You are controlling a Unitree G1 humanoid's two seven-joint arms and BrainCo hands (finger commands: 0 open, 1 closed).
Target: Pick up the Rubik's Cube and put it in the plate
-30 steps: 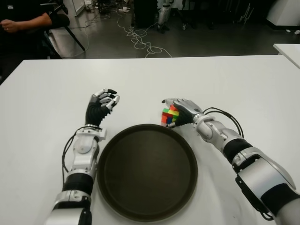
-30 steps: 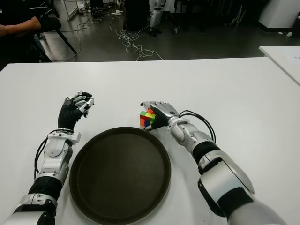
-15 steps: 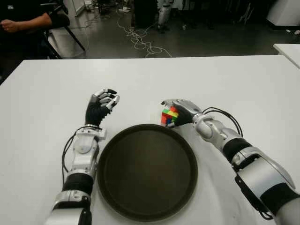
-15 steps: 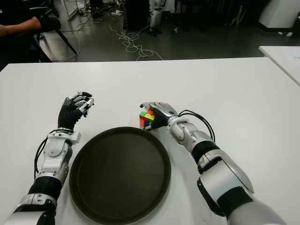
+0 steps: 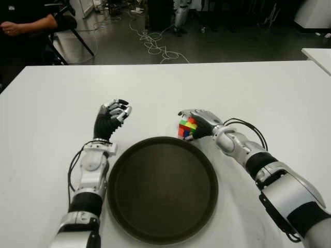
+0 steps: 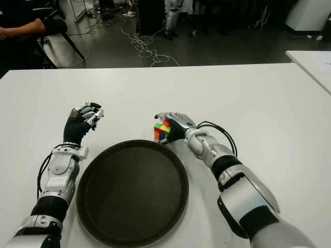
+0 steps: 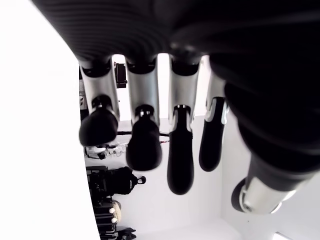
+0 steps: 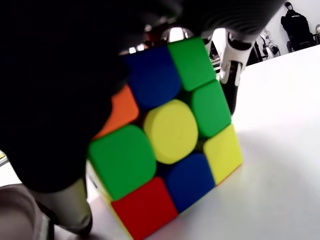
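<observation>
The Rubik's Cube [image 5: 186,128] sits on the white table [image 5: 258,88], just beyond the far right rim of the dark round plate [image 5: 155,217]. My right hand [image 5: 203,121] covers it from the right and above, fingers curled around it. In the right wrist view the cube [image 8: 170,135] fills the picture, its lower edge on the table, with a finger [image 8: 232,55] behind it. My left hand [image 5: 111,116] is held up to the left of the plate, fingers relaxed with nothing in them; the left wrist view shows its fingertips [image 7: 145,145] bare.
The plate lies between my two forearms near the table's front. A seated person's arm [image 5: 26,23] shows at the back left, beyond the table. Cables [image 5: 155,44] trail on the dark floor behind. The corner of a second white table [image 5: 318,54] shows at the right.
</observation>
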